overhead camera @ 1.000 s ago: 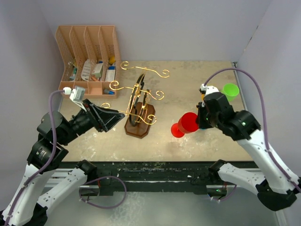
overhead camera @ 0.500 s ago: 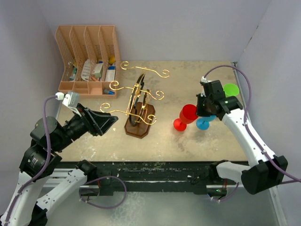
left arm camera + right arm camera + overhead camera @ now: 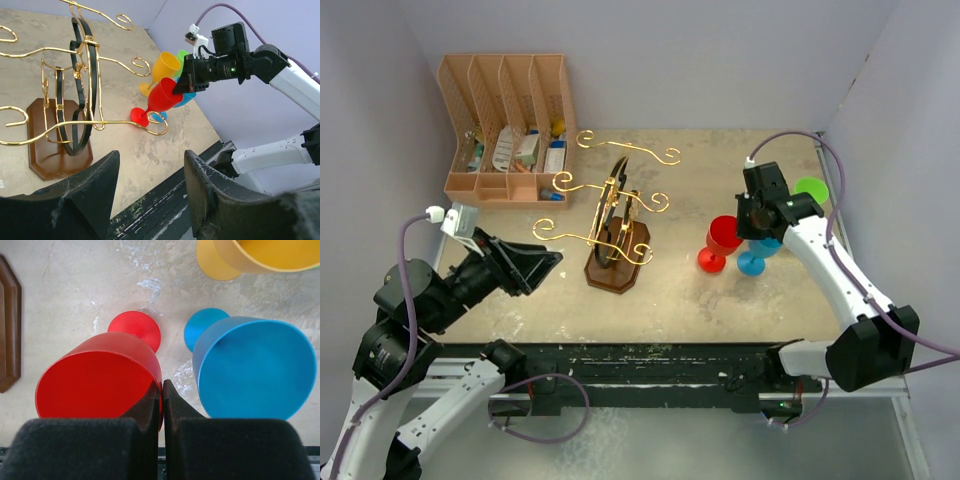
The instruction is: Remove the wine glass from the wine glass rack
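Right wrist view: my R gripper is clamped shut on the rim of the red wine glass. The glass is off the wine glass rack, well to its right, tilted, just beside the blue glass. So I judge this is the set-down step. The foot looks close to the table, but I can't tell if it touches. Next: level it, lower till the foot sits flat w/o bumping the blue one, then let go. My L gripper hangs open near-left of the rack, holding nothing.
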Robot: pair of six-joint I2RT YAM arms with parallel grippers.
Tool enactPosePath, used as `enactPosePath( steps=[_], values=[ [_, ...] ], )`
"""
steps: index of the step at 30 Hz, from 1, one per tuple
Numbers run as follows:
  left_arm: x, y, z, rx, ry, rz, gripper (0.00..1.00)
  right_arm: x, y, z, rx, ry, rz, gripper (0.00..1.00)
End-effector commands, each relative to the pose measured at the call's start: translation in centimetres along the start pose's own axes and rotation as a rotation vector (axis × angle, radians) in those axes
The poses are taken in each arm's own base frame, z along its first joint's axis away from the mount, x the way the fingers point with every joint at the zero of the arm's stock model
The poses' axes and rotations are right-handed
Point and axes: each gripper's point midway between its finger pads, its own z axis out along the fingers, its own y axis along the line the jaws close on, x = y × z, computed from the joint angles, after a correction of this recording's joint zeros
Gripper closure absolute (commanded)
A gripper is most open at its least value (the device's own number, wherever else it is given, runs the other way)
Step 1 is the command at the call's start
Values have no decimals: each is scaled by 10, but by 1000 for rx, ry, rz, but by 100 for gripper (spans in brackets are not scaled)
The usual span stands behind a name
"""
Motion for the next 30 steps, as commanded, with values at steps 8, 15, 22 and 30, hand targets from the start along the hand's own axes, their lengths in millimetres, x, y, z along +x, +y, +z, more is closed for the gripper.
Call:
enactPosePath(
  steps=[8,15,22,30],
  values=[
    [-11,1,-9,-28,-26,67,33,-22,2,-4,-9,-105,-3,69],
    [-10,5,-10,-46,-21,69,30,-29,6,-15,-39,-134,-6,59],
    [-9,20,-17,-126,-34,79,30,-45,10,-60,-114,-253,-7,58],
    [2,62,-24,-292,-61,122,30,-57,22,-134,-296,-478,-5,46]
  ],
)
